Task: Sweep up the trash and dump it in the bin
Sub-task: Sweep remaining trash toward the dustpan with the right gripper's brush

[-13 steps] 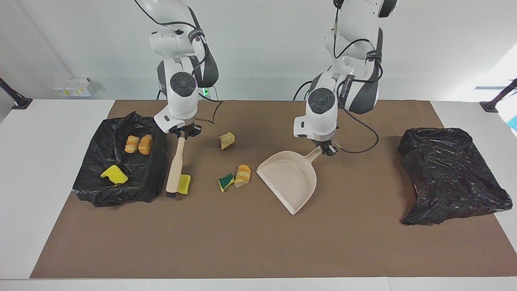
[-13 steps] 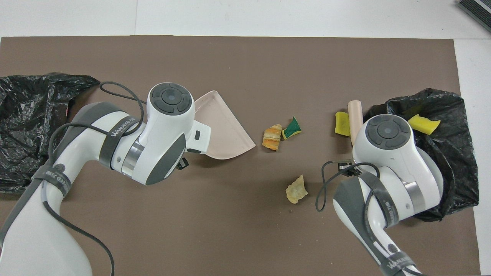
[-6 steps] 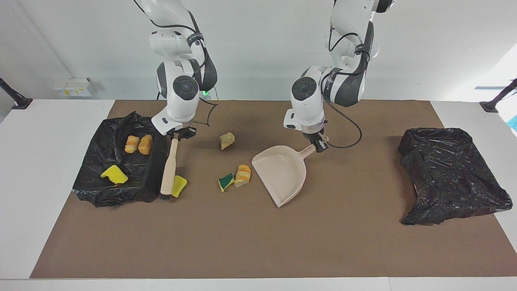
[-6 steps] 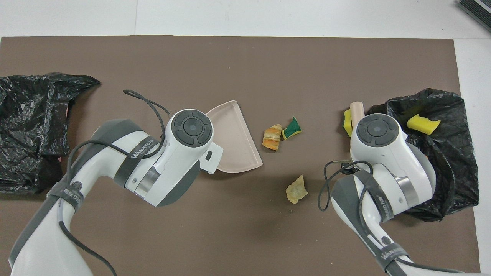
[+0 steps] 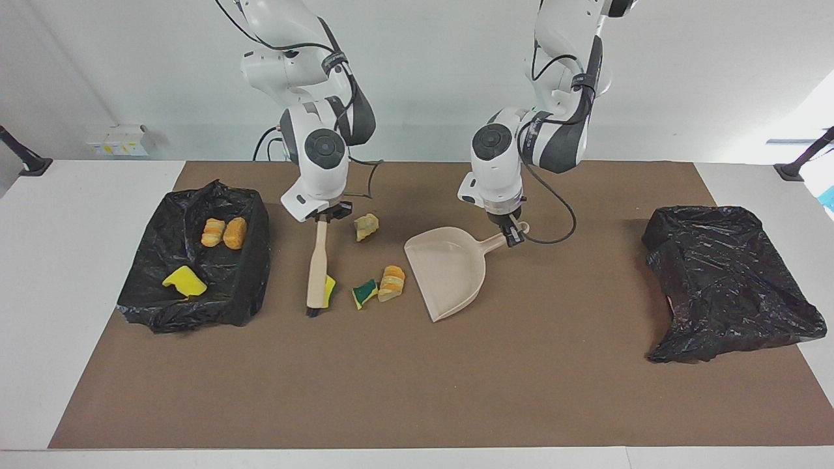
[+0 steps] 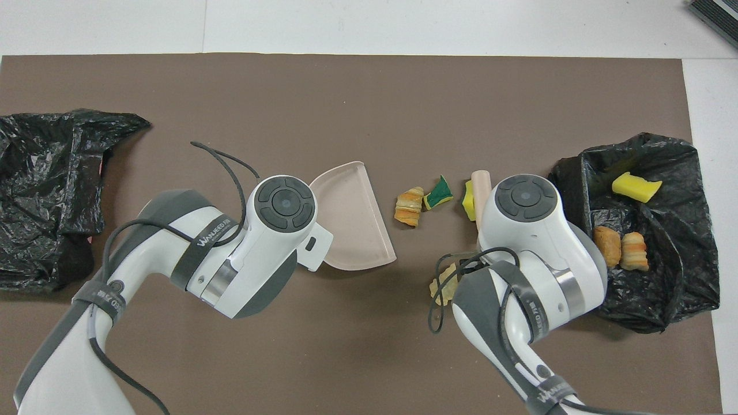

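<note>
My right gripper (image 5: 324,216) is shut on the handle of a beige brush (image 5: 316,273), whose bristles rest on the mat. A yellow sponge piece (image 5: 330,291) lies against the brush head. A green-and-yellow sponge (image 5: 363,293) and an orange bread lump (image 5: 391,282) lie between brush and dustpan. Nearer the robots lies a beige lump (image 5: 366,226). My left gripper (image 5: 513,236) is shut on the handle of the beige dustpan (image 5: 449,270), its mouth close to the orange lump. The bin (image 5: 244,286), lined with a black bag, holds two bread lumps (image 5: 223,232) and a yellow sponge (image 5: 184,281).
A crumpled black bag (image 5: 730,280) lies at the left arm's end of the brown mat (image 5: 391,391). The bin stands at the right arm's end. In the overhead view both wrists cover the grippers and the brush (image 6: 480,187) shows only its tip.
My right gripper has carried the brush away from the bin toward the dustpan, pushing the yellow sponge piece along. My left gripper has brought the dustpan closer to the scraps and turned it.
</note>
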Robot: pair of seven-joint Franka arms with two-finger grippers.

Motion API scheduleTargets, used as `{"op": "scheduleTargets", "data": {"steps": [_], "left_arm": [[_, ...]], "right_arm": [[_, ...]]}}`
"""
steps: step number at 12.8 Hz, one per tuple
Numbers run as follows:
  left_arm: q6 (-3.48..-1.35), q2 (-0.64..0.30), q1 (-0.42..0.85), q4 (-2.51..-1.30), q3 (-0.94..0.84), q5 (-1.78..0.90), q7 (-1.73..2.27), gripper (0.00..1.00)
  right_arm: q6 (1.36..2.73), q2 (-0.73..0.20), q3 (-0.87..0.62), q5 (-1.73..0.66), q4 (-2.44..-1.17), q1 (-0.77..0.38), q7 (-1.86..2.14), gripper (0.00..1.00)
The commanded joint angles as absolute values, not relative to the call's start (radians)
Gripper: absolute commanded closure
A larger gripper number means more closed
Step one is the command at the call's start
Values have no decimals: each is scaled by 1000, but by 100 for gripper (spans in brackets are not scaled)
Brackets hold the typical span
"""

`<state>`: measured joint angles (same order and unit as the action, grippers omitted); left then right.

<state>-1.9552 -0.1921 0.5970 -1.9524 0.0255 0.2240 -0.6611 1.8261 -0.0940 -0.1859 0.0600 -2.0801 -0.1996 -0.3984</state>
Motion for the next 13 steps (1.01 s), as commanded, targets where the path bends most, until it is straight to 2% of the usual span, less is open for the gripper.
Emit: {"op": "scheduleTargets", "data": {"steps": [1, 4, 7, 9, 13], "left_arm": [[-2020, -123, 604, -2063, 26, 215, -689, 100], [-2080, -110, 604, -2098, 26, 215, -715, 100], [-2118, -112, 606, -2108, 25, 204, -759, 100], [-2132, -112, 604, -2109, 25, 198, -784, 100], [-2123, -113, 591, -2106, 26, 192, -943, 100]], "right_arm": [[1786, -175, -187, -43, -1993, -274, -350, 100], [1789, -209, -187, -161, -1927, -334, -199, 100], [1812, -207, -187, -274, -1927, -362, -124, 100], [1804, -180, -187, -281, -1924, -362, -135, 100], [1732, -57, -186, -284, -1953, -350, -159, 100]]}}
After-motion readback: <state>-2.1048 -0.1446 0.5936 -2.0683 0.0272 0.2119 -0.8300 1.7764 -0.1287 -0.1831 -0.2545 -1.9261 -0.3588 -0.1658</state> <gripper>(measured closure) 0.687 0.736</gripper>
